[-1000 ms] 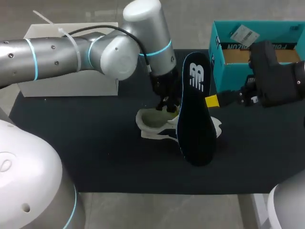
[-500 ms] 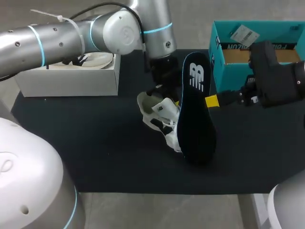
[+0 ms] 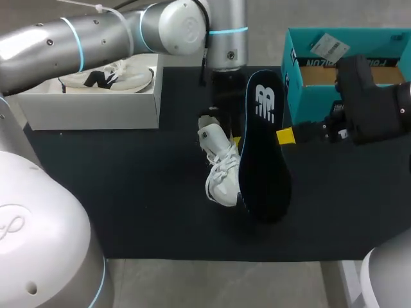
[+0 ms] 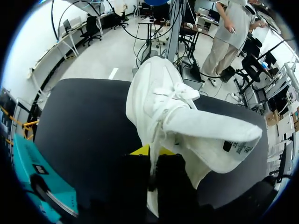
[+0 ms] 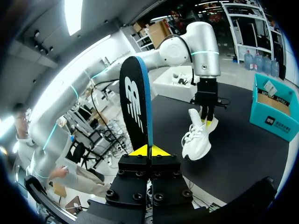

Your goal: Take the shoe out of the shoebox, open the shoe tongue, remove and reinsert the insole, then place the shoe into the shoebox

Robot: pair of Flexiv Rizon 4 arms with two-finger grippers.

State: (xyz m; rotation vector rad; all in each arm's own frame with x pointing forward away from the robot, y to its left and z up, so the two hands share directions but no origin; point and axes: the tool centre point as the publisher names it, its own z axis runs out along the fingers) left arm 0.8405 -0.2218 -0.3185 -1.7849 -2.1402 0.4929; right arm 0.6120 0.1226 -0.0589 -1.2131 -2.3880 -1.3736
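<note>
Insole out, so reinsertion comes next, I judge. The left fingers (image 4: 142, 151) pinch the white shoe (image 3: 218, 165) by its upper end, toe down over the mid worktop (image 3: 128, 192). The right fingers (image 5: 140, 150) clamp the insole (image 3: 264, 147) upright just right of it (an edge grip). The insole's tip must meet the shoe's opening.

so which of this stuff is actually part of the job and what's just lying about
Job: white shoe in left gripper; insole in right gripper; shoebox, either teal box or white box, cannot tell.
Lying about: second shoe in white box; black mat.
</note>
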